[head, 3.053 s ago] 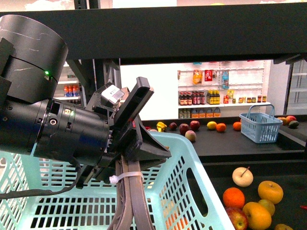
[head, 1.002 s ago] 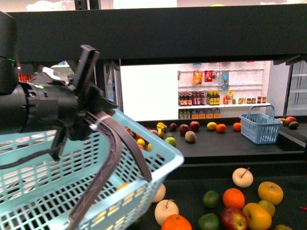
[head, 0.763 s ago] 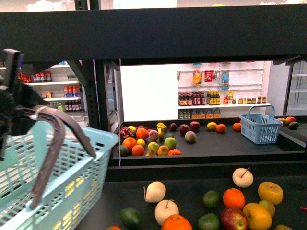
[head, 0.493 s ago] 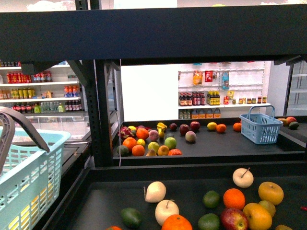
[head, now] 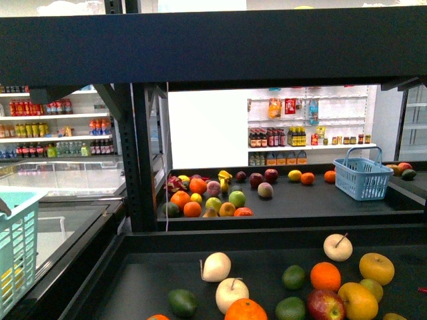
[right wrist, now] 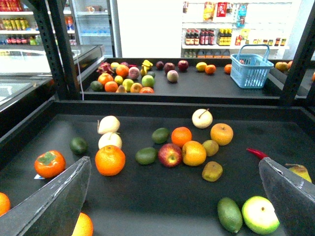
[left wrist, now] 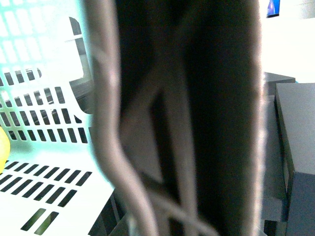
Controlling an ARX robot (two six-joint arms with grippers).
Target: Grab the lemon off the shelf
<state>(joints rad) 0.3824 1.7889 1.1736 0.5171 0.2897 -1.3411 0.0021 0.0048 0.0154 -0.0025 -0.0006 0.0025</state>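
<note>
The shelf (head: pixel 141 167) is a black-framed stand with dark decks. A small bright yellow fruit, seemingly the lemon (head: pixel 195 197), lies in the fruit pile on the far deck; it also shows in the right wrist view (right wrist: pixel 118 79). My right gripper (right wrist: pixel 170 206) is open and empty above the near deck (right wrist: pixel 162 196), its fingers (right wrist: pixel 49 201) wide apart, far from that pile. My left gripper is shut on the basket handle (left wrist: pixel 197 118), which fills the left wrist view. Only a corner of the light blue basket (head: pixel 13 253) shows at the front view's left edge.
The near deck holds an orange (right wrist: pixel 110 160), an apple (right wrist: pixel 170 155), orange-yellow round fruits (right wrist: pixel 194 153), pale pears (right wrist: pixel 202 118), avocados (right wrist: pixel 229 214) and a red chilli (right wrist: pixel 257 153). A small blue basket (head: pixel 362 175) stands on the far deck. A yellow bit (left wrist: pixel 2 147) shows inside my basket.
My left arm and the basket have swung left, almost out of the front view. The shelf decks and their fruit, partly hidden at first, are now in view.
</note>
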